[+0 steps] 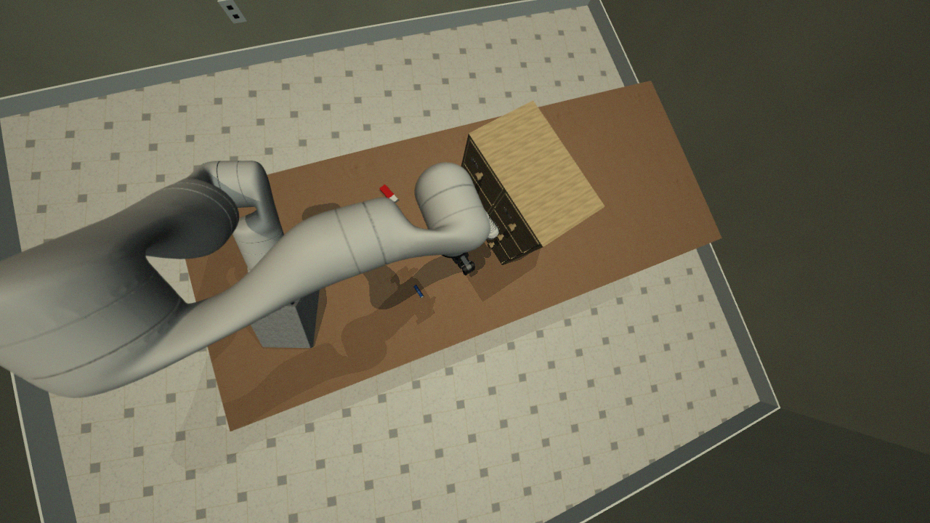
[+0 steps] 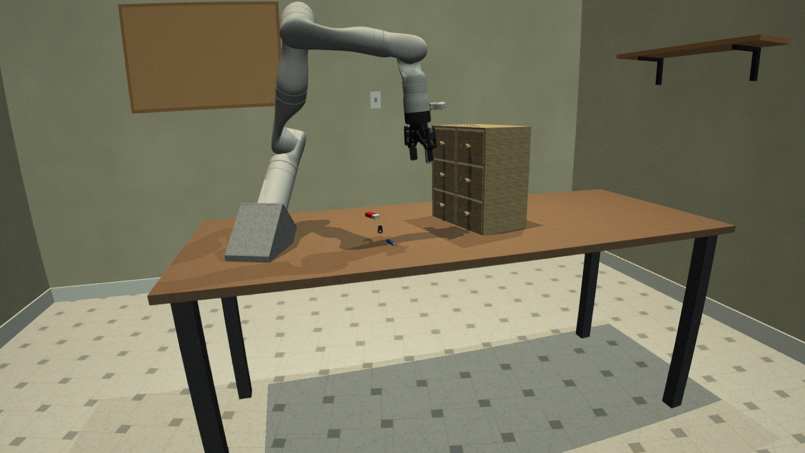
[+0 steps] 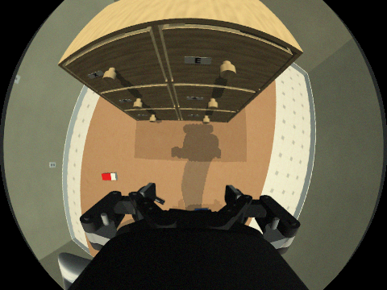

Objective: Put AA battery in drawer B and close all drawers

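Nearest me, the front edge of the brown table (image 1: 617,146) (image 2: 630,225) (image 3: 258,141) crosses the exterior frame. Just behind it, lower centre, lies the blue AA battery (image 1: 418,291) (image 2: 391,242) (image 3: 201,209), on its side on the tabletop, outside the chest. In the wrist view only a sliver of it shows above the gripper body.

A little beyond: small black item (image 2: 380,229) (image 3: 160,200), kind not clear; the arm covers it from above. Farther back, a red-and-white block (image 1: 388,192) (image 2: 371,215) (image 3: 109,176), lying flat.

To the left, the grey wedge base (image 1: 279,331) (image 2: 253,233). From it the pale arm (image 1: 312,253) (image 2: 360,40) arches up and across. The gripper (image 1: 466,265) (image 2: 421,158) (image 3: 190,192) hangs upper centre, pointing down, before the chest's front and well above the table. Fingers wide apart, nothing between them.

Right of centre, the wooden chest (image 1: 539,172) (image 2: 506,180) (image 3: 193,10) stands upright: two columns, three drawers each, all looking pushed in. Wrist view: one top drawer reads E (image 3: 197,60); I can't pick out B.

Far back: cork board (image 2: 197,56), upper left; brown shelf (image 2: 703,46), upper right.
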{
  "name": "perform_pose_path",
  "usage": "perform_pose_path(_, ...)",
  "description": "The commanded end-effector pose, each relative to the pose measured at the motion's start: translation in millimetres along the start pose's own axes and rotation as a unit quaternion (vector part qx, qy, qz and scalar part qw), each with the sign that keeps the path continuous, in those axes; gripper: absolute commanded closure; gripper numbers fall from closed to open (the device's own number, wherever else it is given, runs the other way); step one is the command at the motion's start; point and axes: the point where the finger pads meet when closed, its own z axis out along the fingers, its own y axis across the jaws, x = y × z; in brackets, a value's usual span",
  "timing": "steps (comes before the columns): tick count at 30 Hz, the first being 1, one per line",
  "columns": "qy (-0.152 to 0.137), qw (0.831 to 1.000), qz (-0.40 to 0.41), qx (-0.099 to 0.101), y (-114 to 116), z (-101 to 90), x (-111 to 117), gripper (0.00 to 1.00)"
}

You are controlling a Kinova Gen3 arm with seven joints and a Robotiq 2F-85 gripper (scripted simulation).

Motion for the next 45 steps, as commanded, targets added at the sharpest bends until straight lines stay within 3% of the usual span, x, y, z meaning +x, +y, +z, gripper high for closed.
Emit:
perform_pose_path(1,0.009,1.000,0.001,0.001,0.5,0.6,-1.0,0.00)
perform_pose_path(14,0.060,0.998,0.001,0.001,0.5,9.4,4.9,0.00)
perform_pose_path(29,0.150,0.989,0.001,0.000,0.5,25.2,15.4,0.00)
perform_pose_path(31,0.150,0.989,0.001,0.000,0.5,25.2,15.4,0.00)
perform_pose_path(45,0.244,0.970,0.002,0.000,0.5,42.0,26.5,0.00)
